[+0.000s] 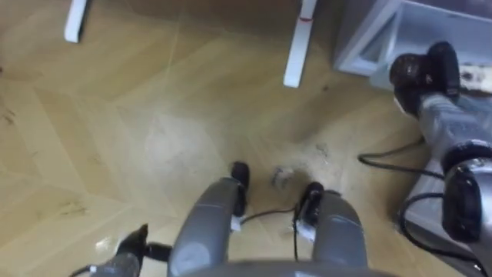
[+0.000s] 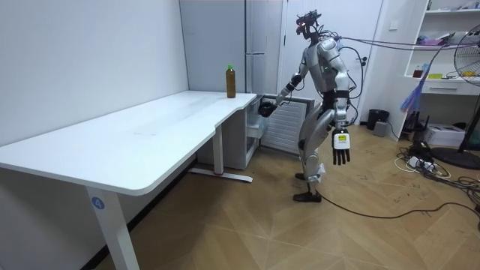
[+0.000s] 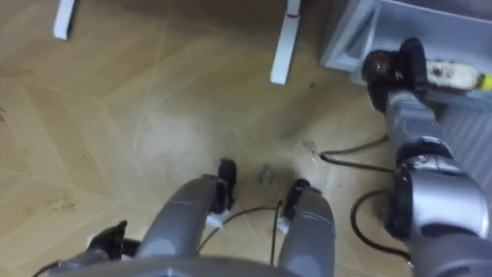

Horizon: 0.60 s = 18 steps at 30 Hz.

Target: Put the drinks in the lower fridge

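Observation:
I stand on the wooden floor between the white table's end and the grey fridge (image 2: 264, 45). My right hand (image 1: 419, 73) reaches into the open lower fridge compartment (image 1: 367, 42). It looks curled round a drink bottle (image 3: 452, 75) with a pale label and a yellow end, which lies sideways and pokes out past the hand. In the room view that same right hand (image 2: 264, 109) is at the low fridge opening. A second drink bottle (image 2: 231, 81), brown with a green cap, stands upright on the table's far corner. My left hand (image 2: 341, 148) hangs open by my hip and appears again, left hand (image 1: 132, 245).
The white table (image 2: 150, 135) stretches along the wall, and its foot bars (image 1: 300, 42) lie on the floor ahead of me. A ribbed white panel (image 2: 289, 124) stands beside the fridge. Shelves and a fan (image 2: 469, 75) fill the room view's right.

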Tool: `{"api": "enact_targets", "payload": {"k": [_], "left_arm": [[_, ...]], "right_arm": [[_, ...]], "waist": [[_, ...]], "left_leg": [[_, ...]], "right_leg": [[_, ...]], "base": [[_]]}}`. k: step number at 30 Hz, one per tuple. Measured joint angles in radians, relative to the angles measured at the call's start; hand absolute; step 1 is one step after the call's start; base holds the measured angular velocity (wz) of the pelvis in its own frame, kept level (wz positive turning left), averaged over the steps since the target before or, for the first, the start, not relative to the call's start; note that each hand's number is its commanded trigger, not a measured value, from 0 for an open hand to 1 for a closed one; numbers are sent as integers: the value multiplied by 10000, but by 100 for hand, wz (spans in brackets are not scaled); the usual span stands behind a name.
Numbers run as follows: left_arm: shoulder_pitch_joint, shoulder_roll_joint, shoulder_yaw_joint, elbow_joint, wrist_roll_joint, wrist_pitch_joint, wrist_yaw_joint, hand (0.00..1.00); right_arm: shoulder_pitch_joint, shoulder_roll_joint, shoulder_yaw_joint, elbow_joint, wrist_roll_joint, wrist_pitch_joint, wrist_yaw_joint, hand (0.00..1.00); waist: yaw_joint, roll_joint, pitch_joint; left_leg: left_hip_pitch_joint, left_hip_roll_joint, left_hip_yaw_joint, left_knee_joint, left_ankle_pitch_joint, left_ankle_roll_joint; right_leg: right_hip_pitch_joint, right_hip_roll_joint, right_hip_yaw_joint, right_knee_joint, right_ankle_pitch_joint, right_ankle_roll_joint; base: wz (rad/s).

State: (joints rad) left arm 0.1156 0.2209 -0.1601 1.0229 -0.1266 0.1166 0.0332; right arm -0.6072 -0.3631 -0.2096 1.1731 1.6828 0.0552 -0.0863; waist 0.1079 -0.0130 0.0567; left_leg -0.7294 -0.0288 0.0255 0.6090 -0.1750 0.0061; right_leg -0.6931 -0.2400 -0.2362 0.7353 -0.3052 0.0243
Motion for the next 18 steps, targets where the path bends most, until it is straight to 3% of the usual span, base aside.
{"api": "enact_targets", "payload": {"k": [4, 10, 11, 12, 18], "left_arm": [[5, 48, 17, -3, 10, -20, -21, 0], [55, 136, 5, -29, 8, -25, -17, 0], [55, 152, 5, -37, 11, -28, -9, 0], [56, 193, -15, -44, 7, -26, 37, 0], [58, 355, -18, -41, 10, -6, 216, 0]], "right_arm": [[-165, -386, -96, -535, -288, -81, -504, 100], [-718, -592, -81, -627, -748, -223, -1315, 100], [-747, -592, -82, -651, -745, -232, -1389, 60], [-790, -592, -82, -716, -734, -244, -1552, 0], [-974, -594, -82, -884, -748, -246, -2303, 0]], "waist": [[105, 6, -19], [114, -40, -44], [104, -40, -45], [88, -42, -45], [82, -144, -116]], "left_leg": [[-623, 100, -108, 850, -273, -50], [-1181, 165, 4, 1620, -502, -10], [-1219, 165, 8, 1666, -505, -5], [-1279, 163, 9, 1763, -519, 4], [-1374, 158, 24, 1872, -501, -19]], "right_leg": [[-456, 3, -93, 678, -197, -97], [-1032, -6, 137, 1393, -322, -102], [-1074, -7, 151, 1433, -321, -102], [-1137, -23, 166, 1531, -335, -109], [-1280, -46, 215, 1741, -367, -149]], "base": [[3], [-7], [-4], [0], [0]]}}
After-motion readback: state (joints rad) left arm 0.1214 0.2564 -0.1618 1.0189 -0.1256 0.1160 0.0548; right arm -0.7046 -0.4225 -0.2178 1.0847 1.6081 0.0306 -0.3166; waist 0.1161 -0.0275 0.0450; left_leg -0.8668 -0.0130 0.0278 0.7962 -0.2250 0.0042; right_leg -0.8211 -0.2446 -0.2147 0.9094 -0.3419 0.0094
